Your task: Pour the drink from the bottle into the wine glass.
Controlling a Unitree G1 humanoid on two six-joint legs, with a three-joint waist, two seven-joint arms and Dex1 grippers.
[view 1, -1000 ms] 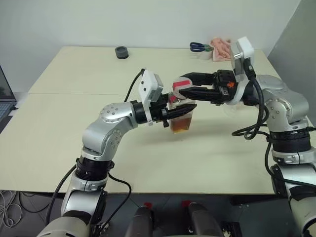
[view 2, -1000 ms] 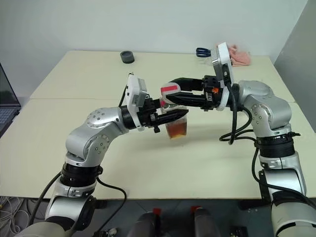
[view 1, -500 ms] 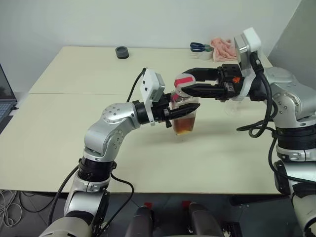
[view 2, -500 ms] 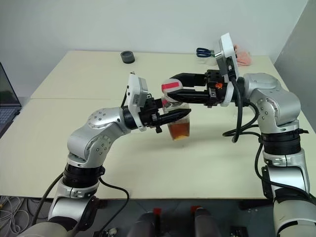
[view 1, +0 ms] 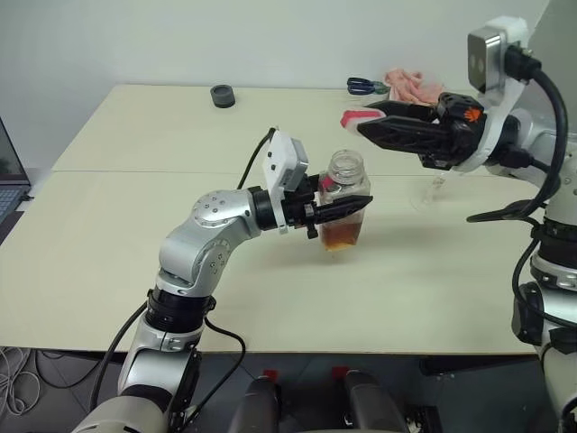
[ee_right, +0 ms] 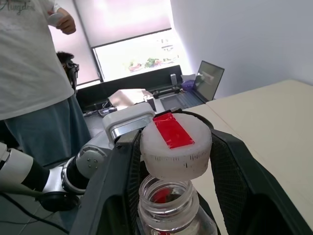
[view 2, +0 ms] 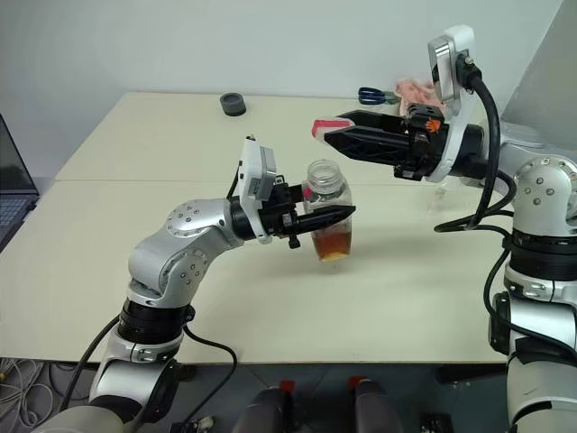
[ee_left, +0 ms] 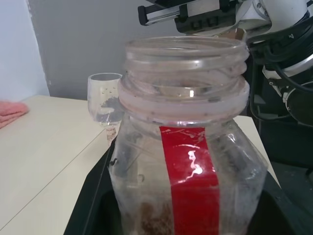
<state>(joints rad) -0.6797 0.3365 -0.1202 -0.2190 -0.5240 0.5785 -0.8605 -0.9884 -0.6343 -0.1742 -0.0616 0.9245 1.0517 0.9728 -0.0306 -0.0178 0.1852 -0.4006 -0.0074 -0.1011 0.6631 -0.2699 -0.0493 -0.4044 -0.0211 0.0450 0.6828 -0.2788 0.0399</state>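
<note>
Uncapping done: left gripper [view 2: 335, 215] clamps bottle [view 2: 328, 209], right gripper [view 2: 338, 130] pinches cap [ee_right: 176, 145]. Next, releasing cap.

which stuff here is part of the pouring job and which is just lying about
Part of the job:
bottle, held by the left hand
drink inside it
cap, held by the right hand
wine glass

Lying about:
tape roll
scissors
pink cloth
laptop
</note>
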